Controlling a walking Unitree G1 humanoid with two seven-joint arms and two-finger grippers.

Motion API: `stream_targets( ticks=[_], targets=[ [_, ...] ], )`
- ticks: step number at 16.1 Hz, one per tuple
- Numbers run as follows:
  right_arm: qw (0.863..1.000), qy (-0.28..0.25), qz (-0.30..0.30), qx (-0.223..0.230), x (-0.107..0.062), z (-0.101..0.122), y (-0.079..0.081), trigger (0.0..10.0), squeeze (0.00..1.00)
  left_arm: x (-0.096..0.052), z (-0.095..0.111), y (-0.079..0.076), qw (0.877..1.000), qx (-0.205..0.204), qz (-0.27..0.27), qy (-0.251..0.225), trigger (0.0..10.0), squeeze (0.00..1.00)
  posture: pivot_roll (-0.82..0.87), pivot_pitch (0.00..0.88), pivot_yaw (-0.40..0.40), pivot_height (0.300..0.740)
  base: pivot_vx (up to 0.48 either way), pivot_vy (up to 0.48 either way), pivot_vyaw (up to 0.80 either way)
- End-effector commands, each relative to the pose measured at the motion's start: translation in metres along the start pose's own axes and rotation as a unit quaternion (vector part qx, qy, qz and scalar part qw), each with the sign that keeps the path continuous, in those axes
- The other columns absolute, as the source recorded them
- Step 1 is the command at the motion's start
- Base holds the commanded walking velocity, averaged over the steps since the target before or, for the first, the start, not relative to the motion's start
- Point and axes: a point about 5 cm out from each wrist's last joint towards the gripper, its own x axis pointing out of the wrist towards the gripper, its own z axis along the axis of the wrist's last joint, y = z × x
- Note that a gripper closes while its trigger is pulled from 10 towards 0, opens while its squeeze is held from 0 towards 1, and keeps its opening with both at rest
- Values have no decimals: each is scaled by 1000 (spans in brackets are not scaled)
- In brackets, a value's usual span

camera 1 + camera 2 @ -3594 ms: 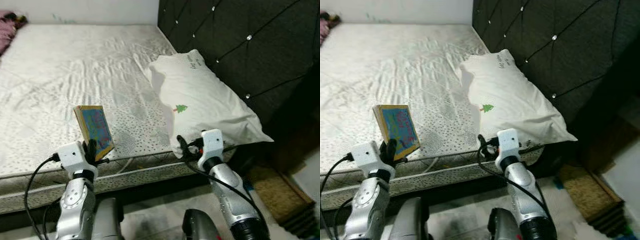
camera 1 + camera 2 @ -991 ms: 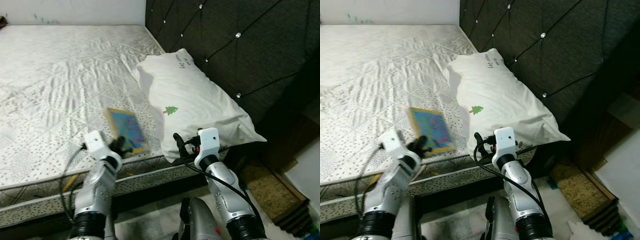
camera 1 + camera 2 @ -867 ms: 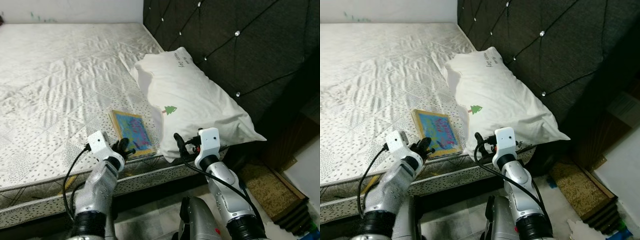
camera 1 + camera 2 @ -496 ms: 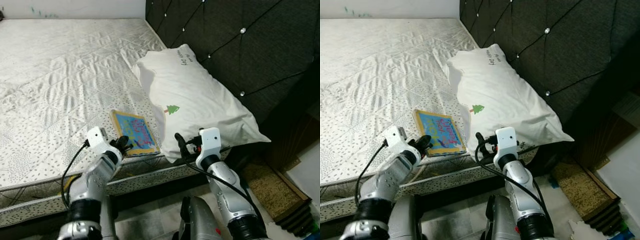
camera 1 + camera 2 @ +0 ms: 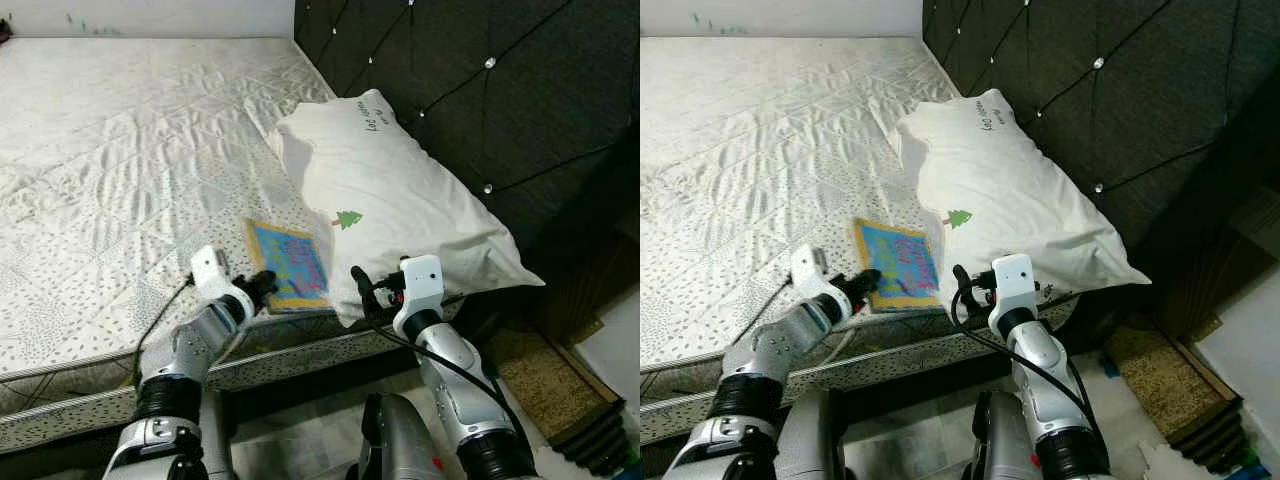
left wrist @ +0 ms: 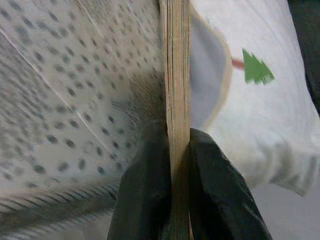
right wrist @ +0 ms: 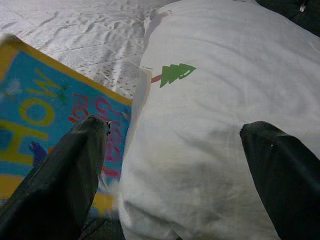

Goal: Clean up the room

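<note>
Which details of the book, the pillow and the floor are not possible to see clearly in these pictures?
- Book title: left eye view, print too small; right wrist view, cut off by the edge.
- Pillow writing: too small.
- Book cover: left wrist view, seen edge-on in the left tool.
- Floor items by the headboard: cut off.

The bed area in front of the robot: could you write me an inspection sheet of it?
Surface: bare quilted mattress, wrinkled.
Job's things: colourful book held tilted up near the mattress edge, its side against the white pillow.
Clutter: nothing seen on the bed.
Grippers: left pincer shut on the book's edge; right pincer open, at the pillow's near end.
Cables: black wires along both arms.
Surroundings: dark tufted headboard; woven mat on the floor.
</note>
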Motion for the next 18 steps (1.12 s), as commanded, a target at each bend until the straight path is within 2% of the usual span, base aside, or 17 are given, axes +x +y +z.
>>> stream_targets(
  ticks=[1, 5, 7, 12, 13, 15, 18],
  targets=[
    [1000, -3, -7, -6, 0, 2, -5, 10000, 0, 4, -13, -5, 999, -8, -13, 32, 10000, 0, 13, 62, -88, 558, 0, 0, 0],
    [1000, -1, -7, -6, 0, 1, -5, 10000, 0, -2, -6, 15, 999, -8, 7, 38, 10000, 0, 13, 62, -88, 558, 0, 0, 0],
    [1000, -1, -9, -6, -1, 1, -6, 10000, 0, -4, 5, 24, 999, -4, 27, 21, 10000, 0, 13, 62, -88, 558, 0, 0, 0],
    [1000, -1, -9, -9, 0, 1, -7, 10000, 0, -6, 34, 26, 998, 30, 32, -46, 10000, 0, 10, 59, -96, 558, 0, 0, 0],
    [1000, -1, -8, -9, 0, 1, -7, 10000, 0, -7, 37, 26, 998, 24, 30, -50, 10000, 0, 10, 59, -96, 558, 0, 0, 0],
    [1000, -1, -9, -9, 0, 2, -7, 10000, 0, -8, 39, 31, 998, 26, 31, -44, 10000, 0, 9, 59, -95, 558, 0, 0, 0],
    [1000, -2, -9, -10, 0, 2, -7, 10000, 0, -6, 32, 34, 999, 15, 21, -19, 10000, 0, 6, 56, -96, 558, 0, 0, 0]
  ],
)
